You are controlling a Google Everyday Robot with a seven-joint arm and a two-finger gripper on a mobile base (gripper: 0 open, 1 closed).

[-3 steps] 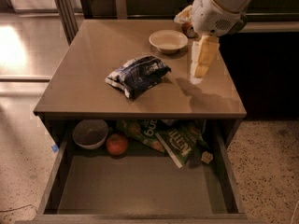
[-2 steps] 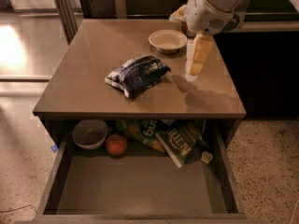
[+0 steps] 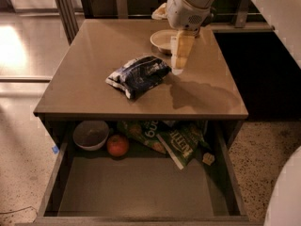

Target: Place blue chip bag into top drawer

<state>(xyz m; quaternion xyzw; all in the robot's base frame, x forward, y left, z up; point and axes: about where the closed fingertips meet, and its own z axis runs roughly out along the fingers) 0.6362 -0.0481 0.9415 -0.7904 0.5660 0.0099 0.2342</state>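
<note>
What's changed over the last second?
The gripper has shifted sideways toward the blue chip bag and now hangs close beside it. Nothing was gripped or released. The bag, the bowl behind it and the open top drawer with its contents are unchanged.

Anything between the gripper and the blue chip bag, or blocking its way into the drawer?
Nothing visible. The gripper hangs right of the blue chip bag; the top drawer stands open, its front floor bare.

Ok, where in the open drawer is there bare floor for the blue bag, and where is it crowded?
The top drawer floor is bare across its front and middle, wall to wall. Its back strip is crowded: grey bowl, red fruit, green chip bags. The pincer hangs over the tabletop, right of the blue chip bag.
</note>
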